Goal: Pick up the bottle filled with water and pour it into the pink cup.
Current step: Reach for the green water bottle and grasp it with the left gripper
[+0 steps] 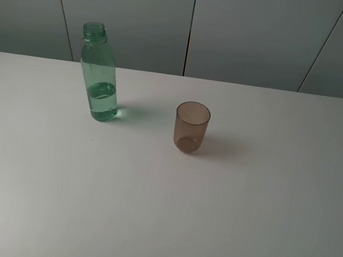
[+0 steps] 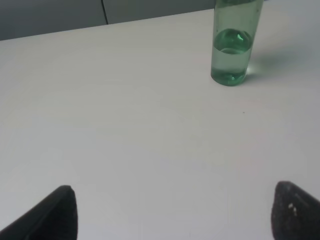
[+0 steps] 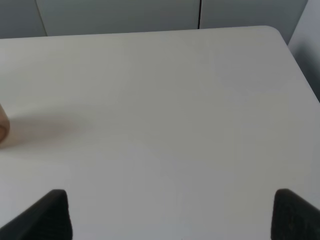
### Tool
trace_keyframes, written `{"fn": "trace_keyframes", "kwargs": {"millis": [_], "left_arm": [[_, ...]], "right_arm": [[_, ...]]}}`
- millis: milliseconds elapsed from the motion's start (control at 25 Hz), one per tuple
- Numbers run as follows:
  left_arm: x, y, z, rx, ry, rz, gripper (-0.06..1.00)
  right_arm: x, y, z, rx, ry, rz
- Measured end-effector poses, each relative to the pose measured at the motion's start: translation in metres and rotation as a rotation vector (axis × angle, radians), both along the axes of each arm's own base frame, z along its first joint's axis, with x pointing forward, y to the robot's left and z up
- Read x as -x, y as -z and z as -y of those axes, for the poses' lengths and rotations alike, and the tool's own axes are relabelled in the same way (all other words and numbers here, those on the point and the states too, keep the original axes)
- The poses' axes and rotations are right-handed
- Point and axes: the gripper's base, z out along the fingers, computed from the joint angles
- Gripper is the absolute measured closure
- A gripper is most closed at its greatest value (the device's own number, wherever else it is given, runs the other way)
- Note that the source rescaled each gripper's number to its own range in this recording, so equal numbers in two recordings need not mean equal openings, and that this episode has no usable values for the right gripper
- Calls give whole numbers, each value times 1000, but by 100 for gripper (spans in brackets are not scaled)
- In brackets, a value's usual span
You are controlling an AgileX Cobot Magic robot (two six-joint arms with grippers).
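The green-tinted bottle (image 1: pixel 100 73) stands upright and uncapped on the white table (image 1: pixel 159 205) at the back left, with water in its lower part. It also shows in the left wrist view (image 2: pixel 232 47). The pink cup (image 1: pixel 190 127) stands upright to the bottle's right, near the table's middle; only a sliver of it (image 3: pixel 2 127) shows in the right wrist view. My left gripper (image 2: pixel 172 212) is open and empty, well short of the bottle. My right gripper (image 3: pixel 170 215) is open and empty, away from the cup. Neither arm shows in the exterior high view.
Grey wall panels (image 1: pixel 188 20) run behind the table's far edge. The table's rounded far right corner (image 3: pixel 275 32) shows in the right wrist view.
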Motion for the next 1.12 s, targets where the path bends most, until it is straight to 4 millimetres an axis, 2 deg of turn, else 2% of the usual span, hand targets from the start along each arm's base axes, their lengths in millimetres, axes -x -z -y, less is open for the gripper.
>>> {"fn": "trace_keyframes", "kwargs": {"millis": [680, 760, 840, 960, 1120], "left_arm": [[0, -1, -3, 14, -43, 1, -6], [1, -9, -3, 20, -40, 12, -6], [-3, -26, 0, 25, -13, 16, -6], [-25, -54, 8, 34, 47, -24, -6], [-77, -79, 20, 80, 121, -100, -6]], "right_arm": [[0, 0, 0, 0, 0, 0], [0, 0, 0, 0, 0, 0], [0, 0, 0, 0, 0, 0], [0, 0, 0, 0, 0, 0], [0, 0, 0, 0, 0, 0]]}}
